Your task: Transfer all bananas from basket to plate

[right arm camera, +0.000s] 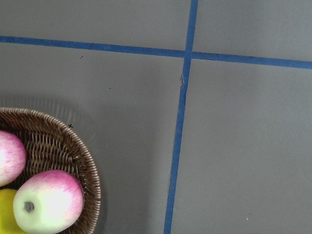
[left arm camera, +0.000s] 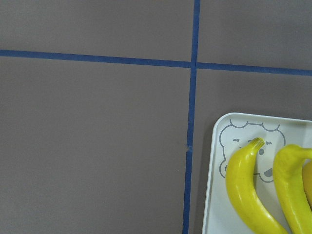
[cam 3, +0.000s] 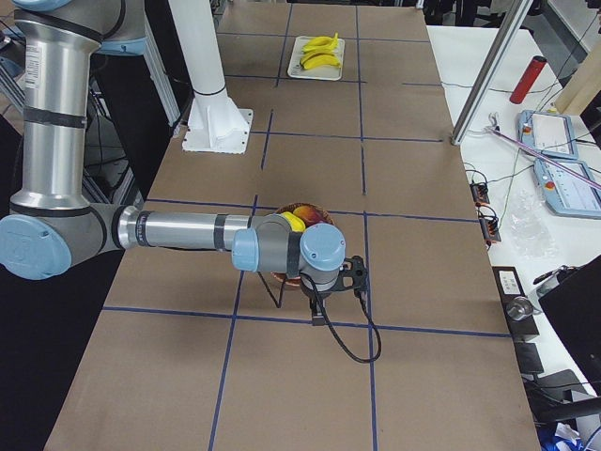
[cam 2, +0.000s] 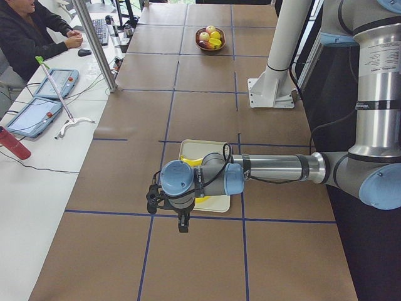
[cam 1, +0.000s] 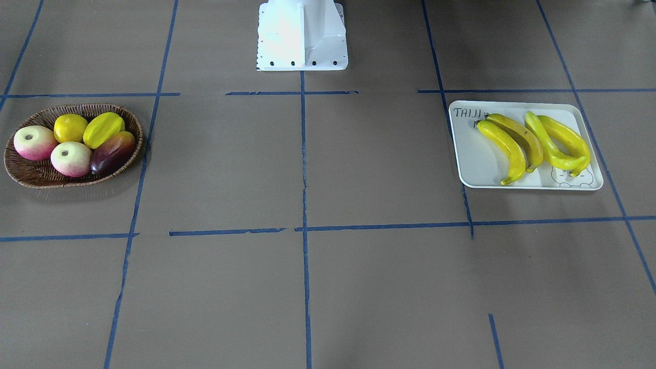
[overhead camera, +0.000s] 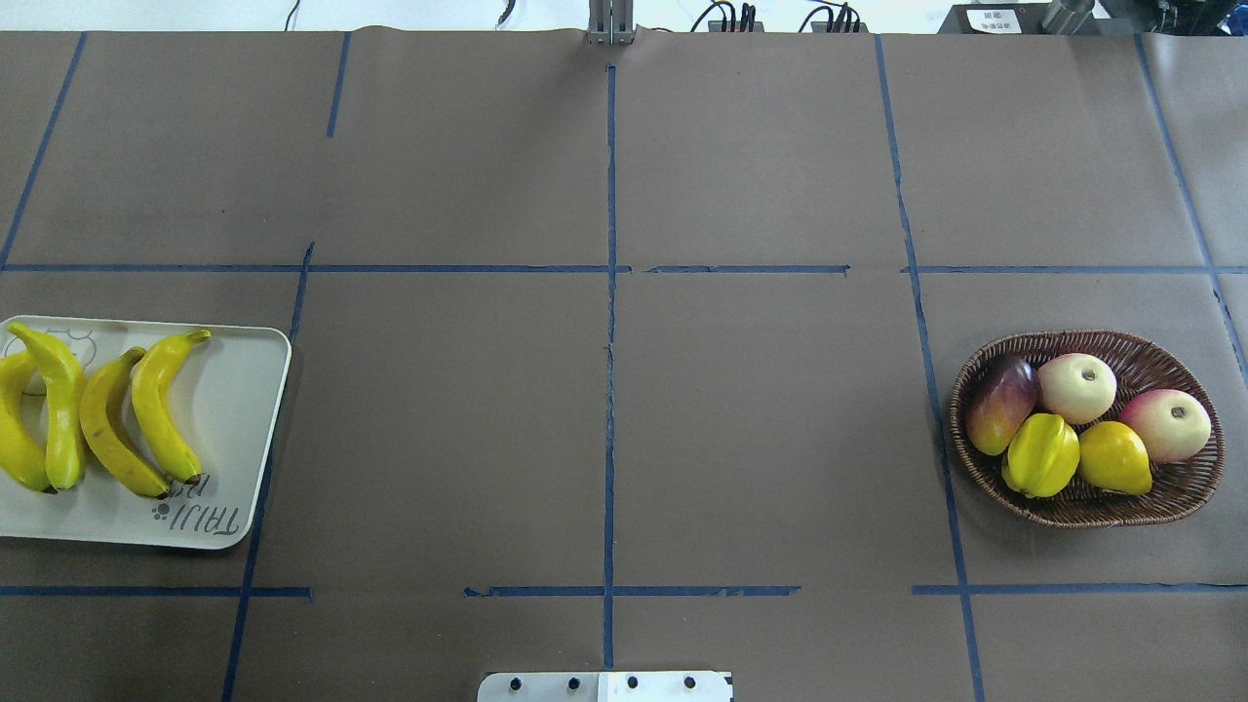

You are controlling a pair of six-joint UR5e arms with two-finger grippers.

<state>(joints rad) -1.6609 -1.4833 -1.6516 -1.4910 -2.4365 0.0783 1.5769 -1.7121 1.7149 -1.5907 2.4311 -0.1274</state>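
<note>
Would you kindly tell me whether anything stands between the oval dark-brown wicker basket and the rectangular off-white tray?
Nothing visible does: only brown table with blue tape lines lies between the dark-brown wicker basket and the off-white tray. All four yellow bananas already rest on the tray.

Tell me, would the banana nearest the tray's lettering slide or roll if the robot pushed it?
Probably slide: the banana looks glossy and the tray smooth. Rolling seems unlikely, since its curve lies flat. The darker banana lies close beside it, so a push might shift both.

L arm [cam 2: 276,168] over plate [cam 2: 194,147] w/ bananas [cam 2: 190,162], basket [cam 2: 210,49] at far end
</note>
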